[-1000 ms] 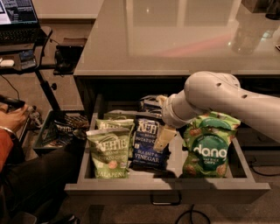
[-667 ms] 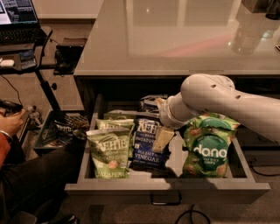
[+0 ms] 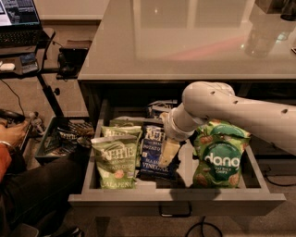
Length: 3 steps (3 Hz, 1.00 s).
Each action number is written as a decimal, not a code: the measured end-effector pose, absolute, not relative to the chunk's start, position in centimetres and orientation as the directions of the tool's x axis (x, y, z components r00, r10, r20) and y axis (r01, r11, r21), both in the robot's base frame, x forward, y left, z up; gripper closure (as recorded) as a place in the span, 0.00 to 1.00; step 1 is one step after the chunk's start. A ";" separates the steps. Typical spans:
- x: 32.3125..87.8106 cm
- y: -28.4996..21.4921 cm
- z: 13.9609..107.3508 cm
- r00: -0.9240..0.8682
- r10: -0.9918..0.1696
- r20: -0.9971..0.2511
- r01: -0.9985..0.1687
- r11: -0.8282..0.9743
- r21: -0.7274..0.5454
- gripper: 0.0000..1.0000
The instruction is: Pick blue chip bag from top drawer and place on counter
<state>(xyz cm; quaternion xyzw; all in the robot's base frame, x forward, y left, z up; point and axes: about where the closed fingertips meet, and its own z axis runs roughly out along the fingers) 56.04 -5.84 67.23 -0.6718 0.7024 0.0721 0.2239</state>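
Note:
The top drawer (image 3: 175, 201) stands pulled out below the grey glossy counter (image 3: 185, 41), with its dark pull handle (image 3: 175, 214) at the front middle. The blue chip bag (image 3: 149, 155), navy with white lettering, stands in the drawer's middle. My white arm comes in from the right. My gripper (image 3: 167, 155) hangs down into the drawer against the blue bag's right side and hides part of it.
Two light green Kettle bags (image 3: 114, 162) stand left of the blue bag, and a green Dang bag (image 3: 219, 155) stands to its right. A dark bag (image 3: 159, 107) lies at the drawer's back. A seated person's hand (image 3: 14, 134), a floor bin (image 3: 60, 136) and a laptop (image 3: 18, 14) are at left.
My arm has shifted a little to the left and the gripper has dropped lower against the blue chip bag. The bags have not moved.

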 end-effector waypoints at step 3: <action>55.7 -5.7 65.9 -0.009 -0.917 -0.399 -0.985 0.078 -0.156 0.66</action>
